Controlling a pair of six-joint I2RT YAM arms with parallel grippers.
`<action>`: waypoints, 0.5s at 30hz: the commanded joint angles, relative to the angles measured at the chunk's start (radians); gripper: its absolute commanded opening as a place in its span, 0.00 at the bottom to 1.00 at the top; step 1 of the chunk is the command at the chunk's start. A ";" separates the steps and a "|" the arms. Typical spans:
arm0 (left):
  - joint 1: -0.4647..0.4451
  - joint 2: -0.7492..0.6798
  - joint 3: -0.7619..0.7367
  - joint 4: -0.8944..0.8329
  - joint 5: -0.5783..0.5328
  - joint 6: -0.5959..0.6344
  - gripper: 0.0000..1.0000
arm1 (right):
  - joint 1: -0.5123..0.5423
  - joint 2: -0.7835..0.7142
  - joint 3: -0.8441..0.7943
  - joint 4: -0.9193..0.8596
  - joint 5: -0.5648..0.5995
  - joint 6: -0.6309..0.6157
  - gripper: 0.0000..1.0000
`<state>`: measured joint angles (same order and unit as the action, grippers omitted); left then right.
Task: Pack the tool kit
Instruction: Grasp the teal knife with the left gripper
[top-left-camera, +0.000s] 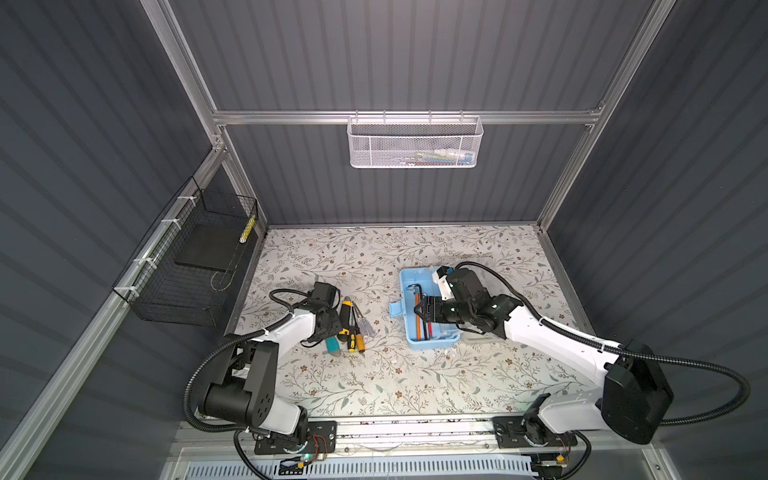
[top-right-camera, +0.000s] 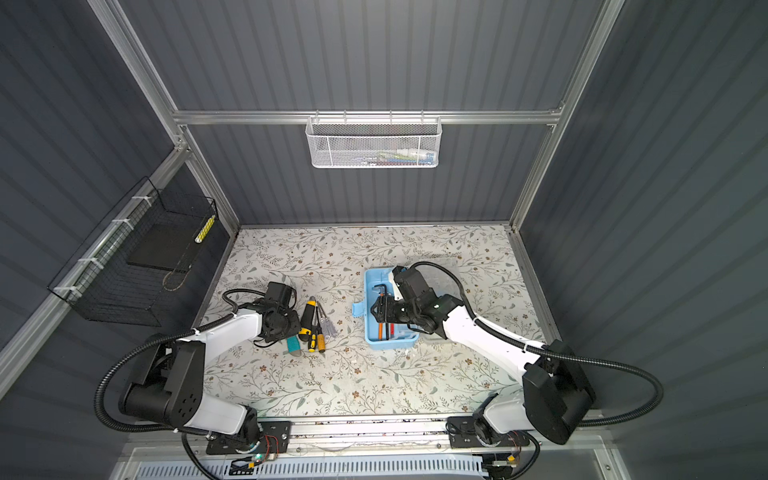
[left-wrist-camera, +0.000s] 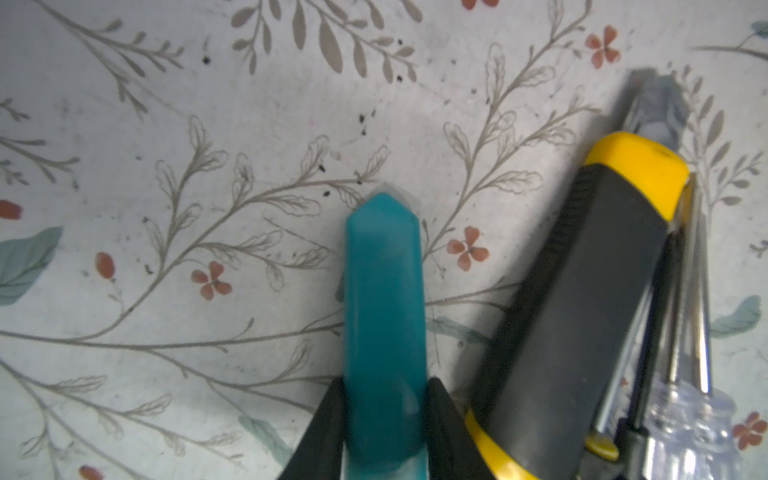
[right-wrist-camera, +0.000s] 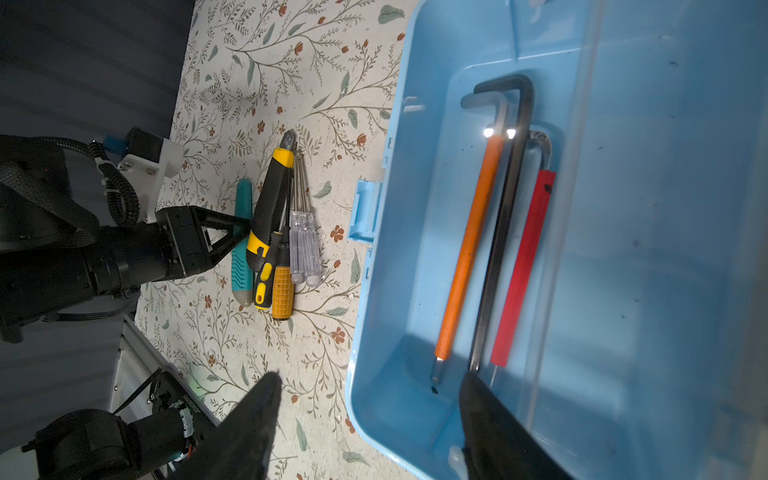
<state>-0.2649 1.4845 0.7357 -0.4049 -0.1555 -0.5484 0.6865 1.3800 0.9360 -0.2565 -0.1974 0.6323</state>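
Note:
The light-blue box of the tool kit lies open on the floral table, right of middle. In it lie hex keys, one orange-sleeved and one red-sleeved. My right gripper hangs open over the box's near wall, holding nothing. Left of the box lie a yellow-black utility knife, screwdrivers and a teal-handled tool. My left gripper has both fingers pressed against the teal tool's sides.
A white mesh basket hangs on the back rail. On the left wall sits a black wire basket. A clear plastic lid lies open to the right of the box, under my right arm. Aluminium frame posts edge the table.

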 joint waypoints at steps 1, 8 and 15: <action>0.004 -0.034 0.030 -0.063 0.009 0.025 0.23 | -0.007 0.001 -0.012 0.008 -0.013 0.012 0.68; 0.003 -0.118 0.063 -0.103 0.051 0.017 0.19 | -0.008 -0.001 -0.007 0.009 -0.016 0.015 0.68; -0.069 -0.201 0.141 -0.114 0.145 -0.054 0.19 | -0.030 -0.029 -0.008 0.010 -0.029 0.024 0.68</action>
<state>-0.2909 1.3113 0.8188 -0.4976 -0.0719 -0.5613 0.6708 1.3777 0.9356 -0.2535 -0.2146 0.6487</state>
